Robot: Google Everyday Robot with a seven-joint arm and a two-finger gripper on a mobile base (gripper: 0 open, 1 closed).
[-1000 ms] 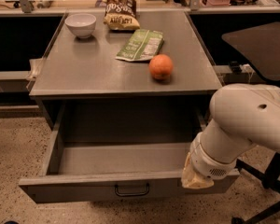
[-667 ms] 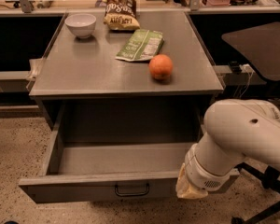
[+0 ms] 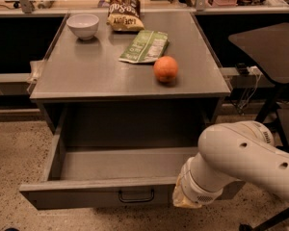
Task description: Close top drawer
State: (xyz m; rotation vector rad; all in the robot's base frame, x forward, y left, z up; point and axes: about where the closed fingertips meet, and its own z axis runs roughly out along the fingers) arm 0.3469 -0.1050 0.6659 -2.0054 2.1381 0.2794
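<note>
light: warm, dim, from overhead | counter [image 3: 96, 78]: soft sheen, no hard glare | shadow: deep beneath the counter, over the top drawer [image 3: 77, 196] back | gripper [image 3: 185, 203]: at drawer front's right end, pale, underside shaded | floor: murky

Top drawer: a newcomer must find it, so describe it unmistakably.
Find the grey metal table carrying a white bowl and an orange. Directly under its top is the wide grey top drawer, with the white arm's gripper at its front's right end. It alone stands pulled open, with a dark central pull handle.
</note>
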